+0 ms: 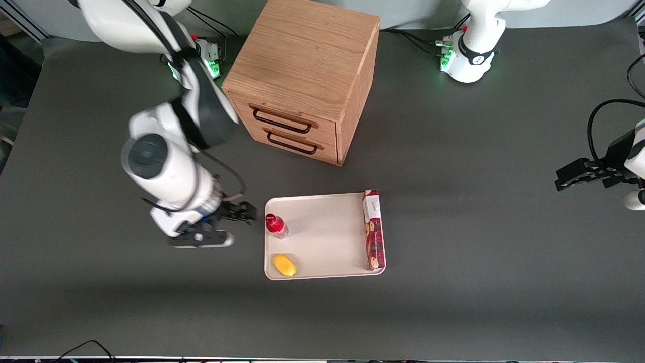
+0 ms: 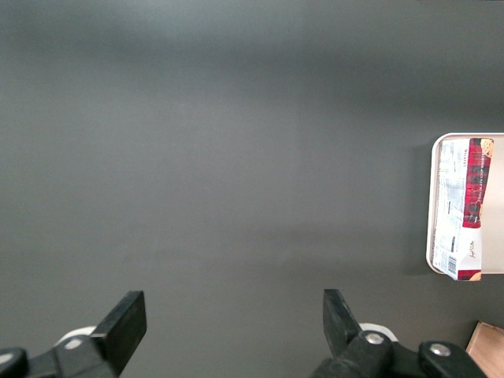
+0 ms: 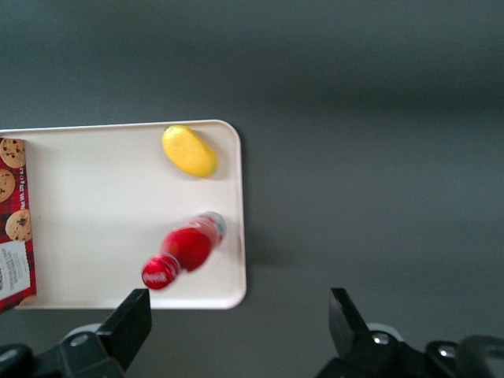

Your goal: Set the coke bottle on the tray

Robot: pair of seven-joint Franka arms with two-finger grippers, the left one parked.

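Observation:
The coke bottle (image 1: 275, 225) (image 3: 186, 249), small and red with a red cap, stands upright on the cream-white tray (image 1: 327, 237) (image 3: 102, 220), close to the rim at the working arm's end. My right gripper (image 1: 241, 218) (image 3: 236, 319) hangs open just off that rim, above the bare table, with nothing between its fingers. A clear gap separates the bottle from the gripper.
A yellow lemon (image 1: 284, 265) (image 3: 189, 151) lies on the tray, nearer the front camera than the bottle. A long red biscuit box (image 1: 373, 229) (image 3: 12, 228) (image 2: 463, 206) lies along the tray's edge toward the parked arm. A wooden drawer cabinet (image 1: 307, 75) stands farther from the camera.

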